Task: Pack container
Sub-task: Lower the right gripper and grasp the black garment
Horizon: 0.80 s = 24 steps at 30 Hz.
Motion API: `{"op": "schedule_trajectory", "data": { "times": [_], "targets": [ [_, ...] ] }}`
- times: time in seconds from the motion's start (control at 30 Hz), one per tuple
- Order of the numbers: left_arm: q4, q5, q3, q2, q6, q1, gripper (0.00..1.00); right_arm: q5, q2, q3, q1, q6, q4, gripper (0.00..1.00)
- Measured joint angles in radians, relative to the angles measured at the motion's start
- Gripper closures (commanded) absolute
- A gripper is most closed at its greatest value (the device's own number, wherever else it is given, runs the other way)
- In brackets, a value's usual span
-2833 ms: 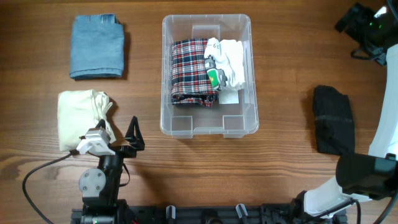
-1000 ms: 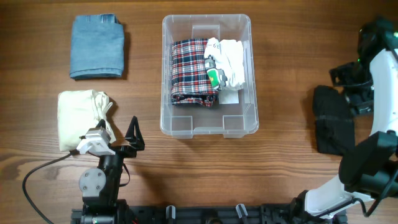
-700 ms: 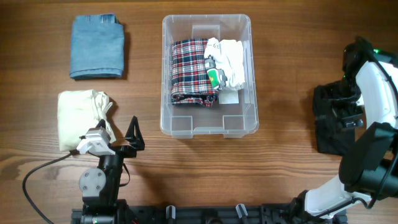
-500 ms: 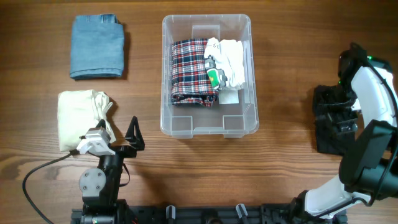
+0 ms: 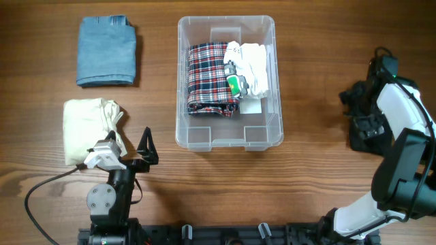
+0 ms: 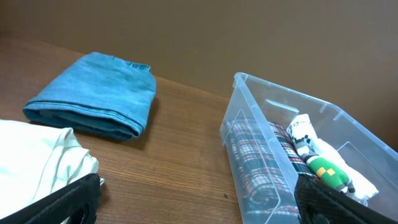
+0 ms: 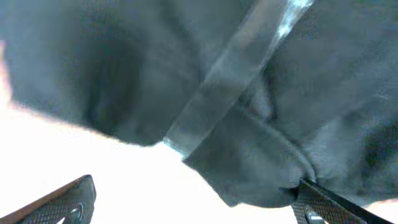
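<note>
The container (image 5: pixel 182 82) sits centred on the wooden table (image 5: pixel 313 41), a brown wall (image 6: pixel 261 31) behind. Left gripper (image 5: pixel 147 148) stands open by a cream cloth (image 5: pixel 85 129); right gripper (image 7: pixel 193 186) gapes wide over a black cloth (image 7: pixel 124 62).

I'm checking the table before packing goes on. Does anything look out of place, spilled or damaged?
Nothing looks spilled or damaged. The container sits square, with the plaid garment folded inside. Only small things: the white garment beside it lies bunched rather than folded, and the cream cloth has a rumpled corner.
</note>
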Motion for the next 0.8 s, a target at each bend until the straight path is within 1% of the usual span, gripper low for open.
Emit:
{"op": "schedule_trajectory", "data": {
  "times": [0.13, 0.23, 0.3, 0.37, 0.43, 0.53, 0.63, 0.7, 0.8],
  "targets": [
    [0.000, 0.000, 0.000, 0.000, 0.000, 0.000, 0.00, -0.145, 0.000, -0.003, -0.002, -0.134, 0.193, 0.00],
    [0.000, 0.000, 0.000, 0.000, 0.000, 0.000, 0.00, -0.262, 0.000, -0.004, 0.008, -0.206, 0.297, 0.00],
    [0.000, 0.000, 0.000, 0.000, 0.000, 0.000, 0.00, -0.330, 0.000, -0.007, 0.023, -0.249, 0.354, 0.00],
    [0.000, 0.000, 0.000, 0.000, 0.000, 0.000, 0.00, -0.405, 0.000, -0.006, 0.041, -0.289, 0.372, 0.00],
    [0.000, 0.000, 0.000, 0.000, 0.000, 0.000, 0.00, -0.469, 0.000, 0.004, 0.047, -0.314, 0.344, 0.00],
    [0.000, 0.000, 0.000, 0.000, 0.000, 0.000, 0.00, -0.517, -0.010, 0.066, 0.039, -0.335, 0.242, 0.00],
    [0.000, 0.000, 0.000, 0.000, 0.000, 0.000, 0.00, -0.529, -0.084, 0.137, 0.008, -0.345, 0.139, 0.00],
    [0.000, 0.000, 0.000, 0.000, 0.000, 0.000, 0.00, -0.479, -0.224, 0.178, -0.029, -0.338, 0.039, 0.00],
    [0.000, 0.000, 0.000, 0.000, 0.000, 0.000, 0.00, -0.342, -0.315, 0.191, -0.056, -0.333, -0.084, 0.00]
  ]
}}
